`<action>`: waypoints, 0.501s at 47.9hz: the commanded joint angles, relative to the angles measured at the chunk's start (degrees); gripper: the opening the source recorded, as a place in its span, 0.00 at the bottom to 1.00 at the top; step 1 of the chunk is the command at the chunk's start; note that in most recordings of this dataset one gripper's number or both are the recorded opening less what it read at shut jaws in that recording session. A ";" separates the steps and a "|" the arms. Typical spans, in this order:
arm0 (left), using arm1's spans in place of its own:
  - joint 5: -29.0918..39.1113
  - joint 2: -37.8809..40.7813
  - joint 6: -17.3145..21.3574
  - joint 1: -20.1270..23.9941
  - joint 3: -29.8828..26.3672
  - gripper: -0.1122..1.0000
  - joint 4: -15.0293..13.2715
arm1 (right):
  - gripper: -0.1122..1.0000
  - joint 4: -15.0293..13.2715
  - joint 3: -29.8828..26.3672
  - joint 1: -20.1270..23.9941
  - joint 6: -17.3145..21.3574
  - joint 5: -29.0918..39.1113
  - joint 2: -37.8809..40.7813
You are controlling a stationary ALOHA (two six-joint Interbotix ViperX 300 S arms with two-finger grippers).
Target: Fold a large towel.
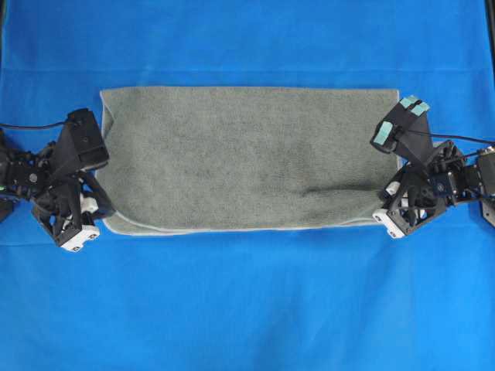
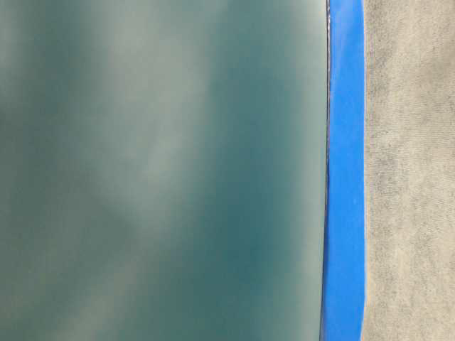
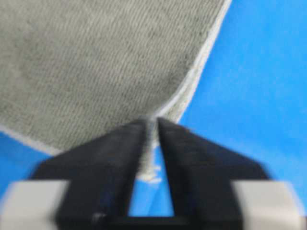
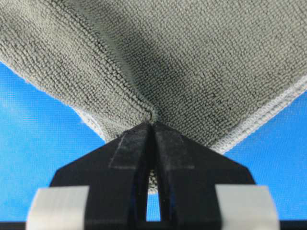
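Observation:
The grey-green towel [image 1: 240, 154] lies doubled over on the blue sheet, its pale hem along the near edge. My left gripper [image 1: 103, 210] is at its near left corner. In the left wrist view, that gripper [image 3: 151, 122] has its jaws a narrow slit apart, with the towel's [image 3: 105, 62] whitish hem filling the slit. My right gripper [image 1: 380, 210] is at the near right corner. In the right wrist view, this gripper [image 4: 152, 123] is shut on a pinched fold of the towel [image 4: 192, 57], and cloth shows between the fingers.
The blue sheet [image 1: 247, 309] covers the whole table around the towel. In the table-level view, a blurred dark teal surface [image 2: 156, 170] fills the left, with a blue strip [image 2: 345, 177] and grey cloth [image 2: 412, 177] to its right.

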 commanded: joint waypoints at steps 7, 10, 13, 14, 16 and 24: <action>2.29 -4.13 2.55 -0.09 -4.22 0.69 0.09 | 0.55 -1.32 -3.78 0.88 -0.53 3.25 -1.49; 4.57 -6.50 4.75 0.00 -5.54 0.72 0.18 | 0.67 -3.60 -5.98 1.76 -0.44 6.94 -3.08; 6.86 -9.14 7.82 0.62 -6.94 0.71 0.26 | 0.68 -6.06 -7.82 1.93 -0.44 10.20 -4.48; 7.29 -10.02 8.96 0.97 -7.21 0.71 0.26 | 0.67 -7.12 -8.26 1.93 -0.35 11.25 -4.92; 7.91 -11.78 11.60 2.55 -7.47 0.69 0.26 | 0.65 -9.67 -8.96 1.58 0.00 13.45 -5.71; 4.75 -12.83 21.18 12.22 -6.42 0.68 0.26 | 0.66 -20.92 -8.26 -5.10 0.44 18.54 -5.19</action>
